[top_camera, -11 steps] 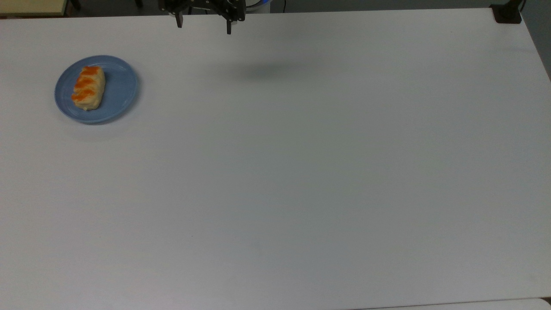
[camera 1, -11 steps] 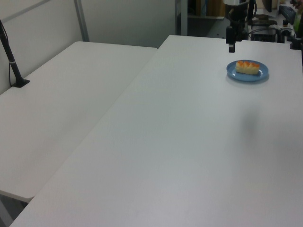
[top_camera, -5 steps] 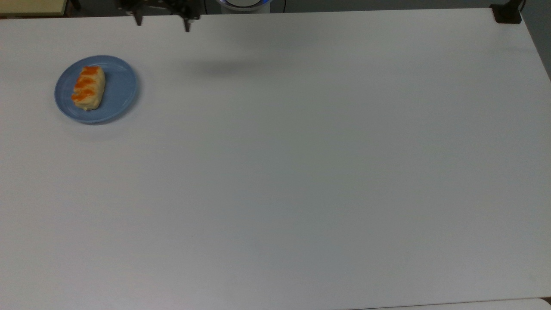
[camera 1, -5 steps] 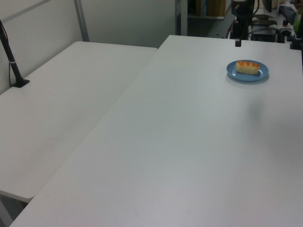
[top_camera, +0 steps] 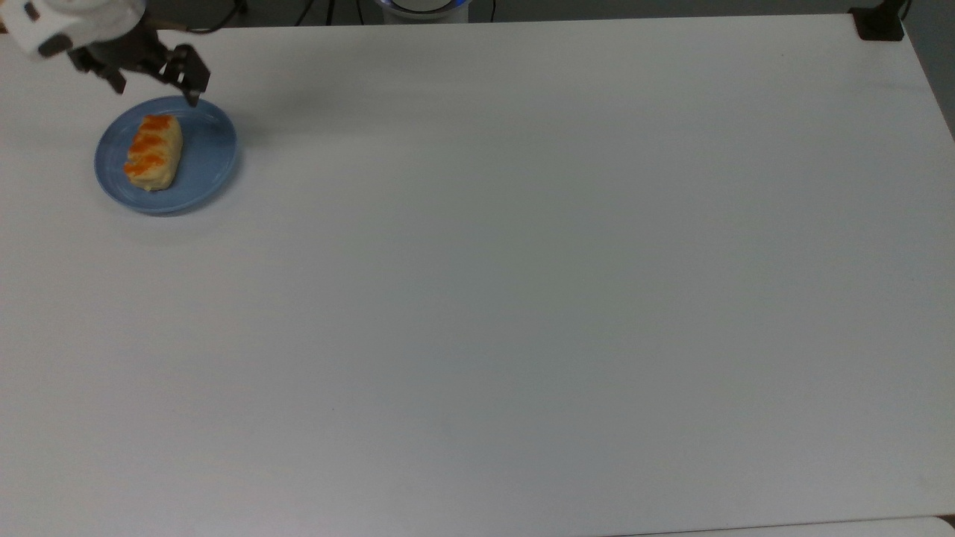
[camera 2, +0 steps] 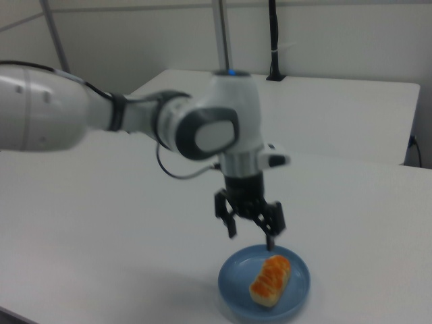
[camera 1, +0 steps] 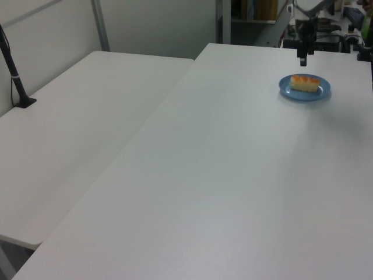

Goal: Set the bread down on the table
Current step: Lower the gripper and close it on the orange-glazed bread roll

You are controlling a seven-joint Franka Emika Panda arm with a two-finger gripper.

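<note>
The arm reaches in from the right view's left, wrist bent down, gripper [camera 2: 250,234] pointing at the tabletop [top_camera: 522,298] with jaws open and empty, hovering just above the far rim of the blue plate [top_camera: 213,160] (top view's upper left). Half a second ago it was farther toward the top view's right along the far edge; it has since swung over to the plate. The bread [top_camera: 153,151] lies flat on the plate, unmoved, long axis near vertical in the top view.

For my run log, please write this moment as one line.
phase: approach | gripper: open, above plate's far rim | bread roll: on blue plate, not grasped | table: bread not yet placed
</note>
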